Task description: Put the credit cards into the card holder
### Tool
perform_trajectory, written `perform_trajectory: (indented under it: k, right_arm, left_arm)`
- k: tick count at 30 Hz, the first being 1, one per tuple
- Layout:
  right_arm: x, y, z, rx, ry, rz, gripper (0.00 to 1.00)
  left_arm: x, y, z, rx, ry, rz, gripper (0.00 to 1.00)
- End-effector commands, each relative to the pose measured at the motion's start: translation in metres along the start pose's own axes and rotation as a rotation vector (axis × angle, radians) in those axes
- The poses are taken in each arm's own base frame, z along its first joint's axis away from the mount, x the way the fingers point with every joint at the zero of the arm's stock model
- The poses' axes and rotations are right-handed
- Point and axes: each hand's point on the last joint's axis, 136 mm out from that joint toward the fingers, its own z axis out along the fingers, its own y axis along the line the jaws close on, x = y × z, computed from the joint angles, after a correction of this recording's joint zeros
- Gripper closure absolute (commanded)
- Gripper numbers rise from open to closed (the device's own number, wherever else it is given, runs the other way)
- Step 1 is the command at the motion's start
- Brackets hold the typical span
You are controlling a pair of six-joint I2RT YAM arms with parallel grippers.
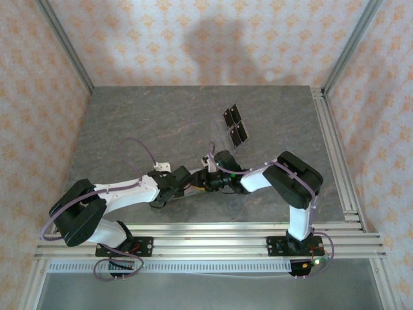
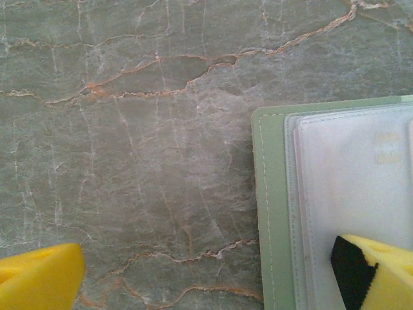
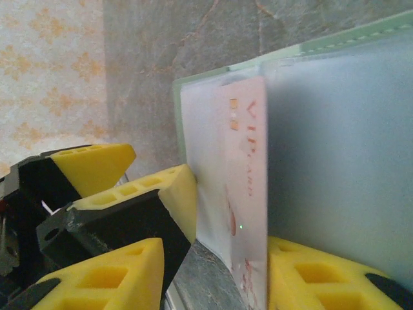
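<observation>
The sage-green card holder (image 2: 268, 213) lies open on the stone table, its clear sleeves (image 2: 348, 174) facing up. My left gripper (image 2: 206, 258) is open, with one yellow fingertip (image 2: 377, 271) resting on a sleeve and the other over bare table. In the right wrist view a pale pink card (image 3: 248, 168) with red lettering stands partly tucked into the holder (image 3: 335, 142). My right gripper (image 3: 216, 258) is open around it, and the card's edge lies against one finger (image 3: 316, 278). Four black credit cards (image 1: 231, 116) (image 1: 239, 133) lie in two pairs further back.
Both arms meet at the table's middle, left gripper (image 1: 187, 177) against right gripper (image 1: 210, 175). A left finger (image 3: 171, 194) presses the holder right beside my right finger. Aluminium rails (image 1: 335, 148) run along the right and near edges. Patterned walls enclose the table.
</observation>
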Motion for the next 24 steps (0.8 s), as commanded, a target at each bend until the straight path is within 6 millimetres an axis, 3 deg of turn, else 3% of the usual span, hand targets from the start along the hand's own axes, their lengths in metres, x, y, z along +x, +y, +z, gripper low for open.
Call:
perform_trajectory:
  k: [1,14,19,24]
  right_arm:
    - [0.008,-0.027,-0.006,0.162,0.021,0.023,0.56]
    - [-0.005,-0.019,-0.019,0.295,0.033,-0.052,0.53]
    - [-0.007,-0.013,-0.022,0.313,0.051,-0.071,0.52]
    - [-0.012,-0.003,-0.03,0.348,0.059,-0.12,0.5]
  left_arm:
    - [-0.001,0.011,-0.005,-0.045,-0.004,0.01,0.0]
    - [-0.015,0.023,-0.018,-0.033,-0.051,-0.044,0.0]
    - [-0.015,0.034,-0.012,-0.037,-0.019,-0.071,0.0]
    - [-0.008,0.032,-0.004,-0.024,0.005,-0.073,0.0]
